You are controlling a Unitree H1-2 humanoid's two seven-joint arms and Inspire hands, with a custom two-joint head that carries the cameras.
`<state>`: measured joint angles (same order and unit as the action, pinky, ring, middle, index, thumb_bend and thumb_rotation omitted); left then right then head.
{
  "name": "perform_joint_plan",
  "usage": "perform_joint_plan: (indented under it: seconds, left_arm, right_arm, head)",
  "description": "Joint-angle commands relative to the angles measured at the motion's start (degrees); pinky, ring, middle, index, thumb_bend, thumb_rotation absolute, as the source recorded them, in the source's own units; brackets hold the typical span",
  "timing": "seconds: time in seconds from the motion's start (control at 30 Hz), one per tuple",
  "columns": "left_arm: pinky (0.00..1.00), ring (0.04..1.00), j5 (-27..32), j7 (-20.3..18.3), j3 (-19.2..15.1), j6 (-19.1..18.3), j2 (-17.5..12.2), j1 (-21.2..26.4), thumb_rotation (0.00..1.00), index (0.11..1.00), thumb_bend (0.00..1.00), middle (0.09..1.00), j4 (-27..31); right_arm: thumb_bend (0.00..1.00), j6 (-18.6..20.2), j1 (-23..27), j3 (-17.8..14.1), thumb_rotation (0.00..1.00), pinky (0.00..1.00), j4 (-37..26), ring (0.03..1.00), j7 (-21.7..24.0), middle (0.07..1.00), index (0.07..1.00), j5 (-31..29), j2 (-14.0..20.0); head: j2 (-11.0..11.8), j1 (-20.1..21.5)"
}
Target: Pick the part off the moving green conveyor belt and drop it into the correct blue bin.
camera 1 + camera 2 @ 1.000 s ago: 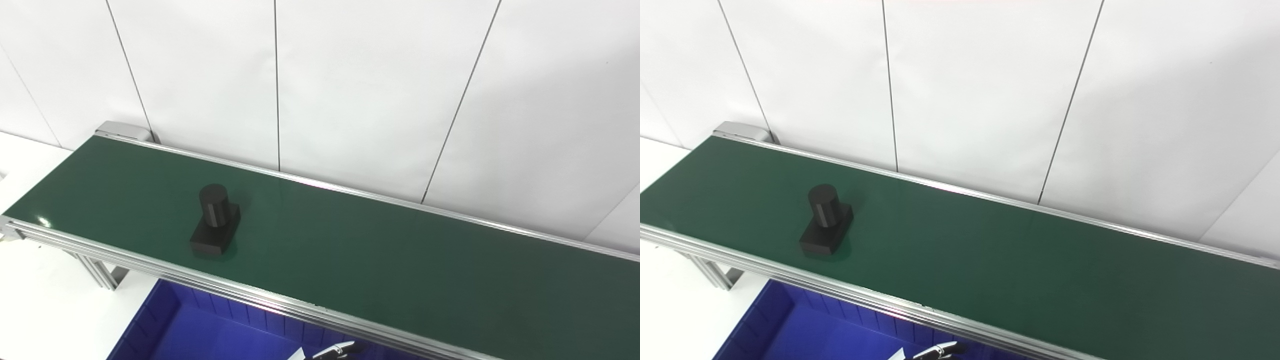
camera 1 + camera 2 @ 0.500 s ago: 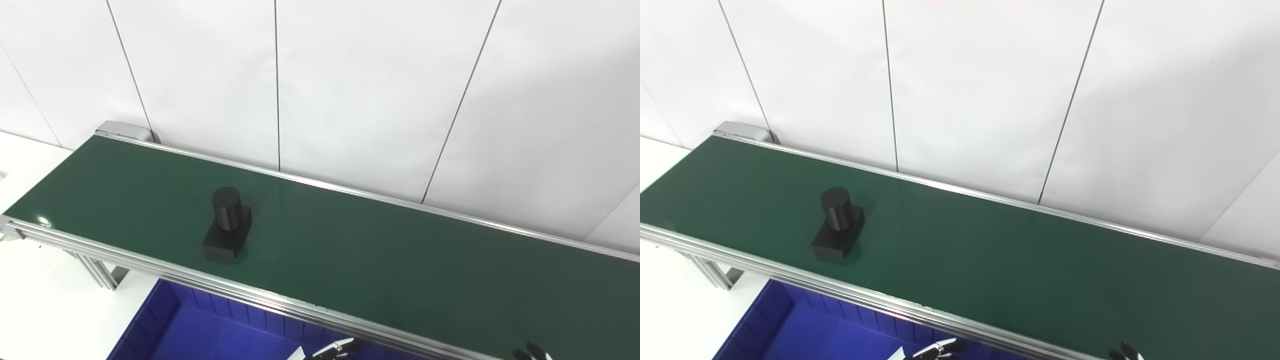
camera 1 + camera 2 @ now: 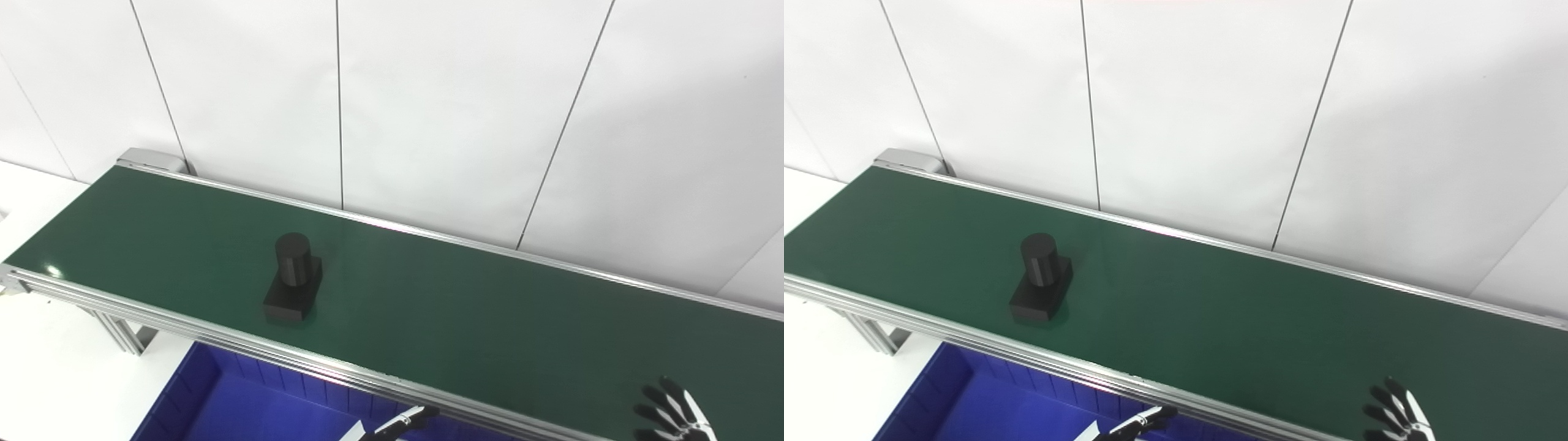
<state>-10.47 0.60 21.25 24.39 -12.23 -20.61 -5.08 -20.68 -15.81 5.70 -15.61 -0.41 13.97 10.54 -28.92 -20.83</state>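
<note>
A black part (image 3: 293,286), a short upright cylinder on a rectangular base, rides on the green conveyor belt (image 3: 465,318), left of the middle. My right hand (image 3: 672,411) shows only its fingertips at the bottom right, spread apart over the belt's near side, holding nothing and far right of the part. My left hand (image 3: 397,424) shows only a fingertip at the bottom edge, below the belt's near rail; I cannot tell whether it is open or shut. A blue bin (image 3: 245,407) lies below the belt's near rail.
The belt's aluminium near rail (image 3: 245,343) runs between the part and the bin. A white panelled wall (image 3: 429,110) stands right behind the belt. A white surface (image 3: 49,380) lies at the lower left beside the belt's leg.
The part has travelled to the right along the belt. My right hand's spread fingertips have risen into view at the bottom right. The left fingertip has risen a little higher.
</note>
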Motion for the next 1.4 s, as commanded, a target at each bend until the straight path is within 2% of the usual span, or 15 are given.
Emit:
perform_joint_plan:
  seconds: [0.0, 0.17, 0.27, 0.37, 0.6, 0.73, 1.07, 1.27, 1.37]
  left_arm:
    - [0.74, 0.871, 1.2, -1.4, -0.1, 2.5, -1.3, 1.0, 0.23, 0.907, 0.96, 0.932, 0.7]
    - [0.76, 0.868, 3.9, -3.9, -0.6, 2.5, -3.5, 1.2, 0.24, 0.884, 1.0, 0.902, -1.1]
    - [0.72, 0.857, 5.2, -4.8, -0.2, 2.5, -3.8, 1.3, 0.24, 0.879, 1.0, 0.895, -1.7]
    - [0.73, 0.866, 4.8, -5.3, 0.0, 2.5, -3.6, 1.1, 0.24, 0.878, 1.0, 0.901, -1.8]
    - [0.74, 0.855, 4.0, -3.7, -0.2, 2.5, -2.5, 0.9, 0.24, 0.887, 1.0, 0.894, -2.2]
    - [0.72, 0.855, 4.0, -3.2, -0.4, 2.5, -2.0, 0.9, 0.25, 0.892, 1.0, 0.901, -2.7]
    - [0.7, 0.852, 3.8, -2.7, -0.2, 2.5, -1.3, 0.9, 0.26, 0.907, 1.0, 0.913, -2.2]
    - [0.72, 0.878, 3.0, -3.0, -0.8, 2.5, -0.4, -0.2, 0.27, 0.924, 1.0, 0.948, 0.1]
    - [0.74, 0.895, 2.2, -3.3, -1.4, 2.1, 0.5, -0.8, 0.28, 0.951, 0.99, 0.972, 1.3]
  right_arm:
    - [0.79, 0.4, 0.4, -0.6, 0.51, 0.62, -1.7, 0.765, 0.6, 0.837, 0.899, -0.8, 0.0]
    - [0.81, 0.6, 0.5, -1.0, 0.56, 0.62, -2.2, 0.766, 0.9, 0.842, 0.895, -0.8, 0.3]
    - [0.81, 0.2, 0.9, -1.2, 0.56, 0.63, -2.1, 0.767, 1.2, 0.841, 0.897, -0.9, 0.6]
    - [0.83, 0.6, 1.3, -1.4, 0.57, 0.64, -2.2, 0.767, 1.7, 0.84, 0.896, -1.1, 0.5]
    - [0.85, 1.0, 4.0, -1.4, 0.54, 0.64, -1.3, 0.767, 2.5, 0.841, 0.898, -2.4, -0.2]
    - [0.85, 2.6, 6.0, -1.2, 0.54, 0.62, -1.4, 0.761, 3.2, 0.838, 0.897, -2.7, -0.4]
    - [0.81, 10.6, 12.5, 0.0, 0.52, 0.73, -0.6, 0.801, 7.5, 0.853, 0.929, -1.8, 0.2]
    - [0.81, 13.4, 15.8, 0.7, 0.5, 0.71, -0.5, 0.782, 8.5, 0.834, 0.915, -0.6, -0.2]
    - [0.81, 15.8, 16.9, 1.1, 0.48, 0.73, -1.3, 0.792, 9.3, 0.836, 0.913, -0.4, -0.4]
  head:
    - [-0.1, 0.0]
    - [-0.5, 0.2]
    - [-0.7, 0.3]
    - [-0.7, 0.0]
    - [-0.8, -0.3]
    - [-0.7, -0.5]
    - [-0.8, -0.6]
    - [-1.7, -0.2]
    - [-2.0, -0.1]
